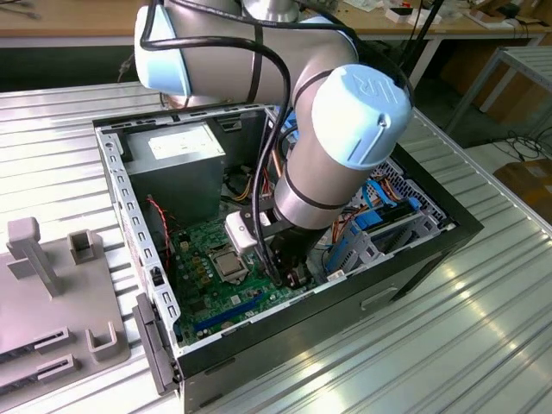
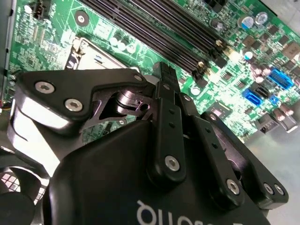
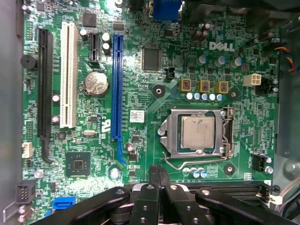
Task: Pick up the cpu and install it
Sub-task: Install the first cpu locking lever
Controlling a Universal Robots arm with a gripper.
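The cpu (image 3: 198, 132) lies flat inside the socket frame (image 3: 172, 133) on the motherboard (image 3: 140, 75). It looks light, rigid, slick-topped and fragile underneath; its edges are the safest hold. The gripper (image 3: 157, 172), closed and empty, hovers near the socket.

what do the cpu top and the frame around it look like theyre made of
The cpu top looks like matte silver-grey metal, probably plated: flat with a dull, even sheen. The socket frame around it looks like brighter bare steel, with shiny edges.
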